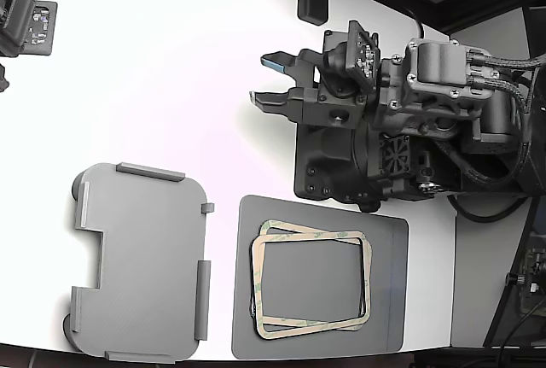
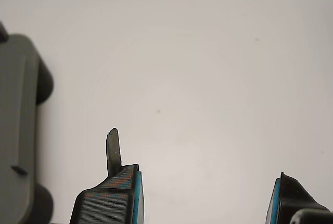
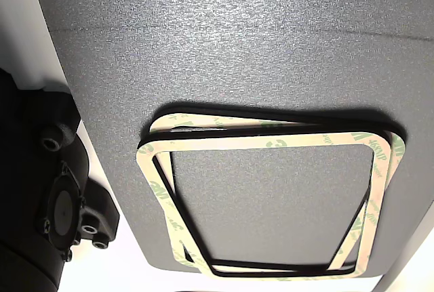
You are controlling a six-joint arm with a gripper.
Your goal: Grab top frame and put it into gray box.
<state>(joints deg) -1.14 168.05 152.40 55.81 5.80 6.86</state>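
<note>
"Frames lay stacked, two of them, on the dark gray mat [image 1: 388, 300], the top frame [image 1: 312, 284] skewed across the lower one [image 1: 275, 230]. Where was the gripper [image 1: 270, 80]?"

"Up over bare white table [image 1: 153, 69], well apart from them, fingers [image 2: 120, 190] spread, pinching nothing."

"So how should it have taken the top one?"

"I judged it should come down on one thin side where the skew left only the top frame, and lift gently."

"Its look?"

"Thin, beige-tan, faint green marks, hollow middle. The gray box [image 1: 141, 261] sat beside the mat, on the exterior view's left."
</note>
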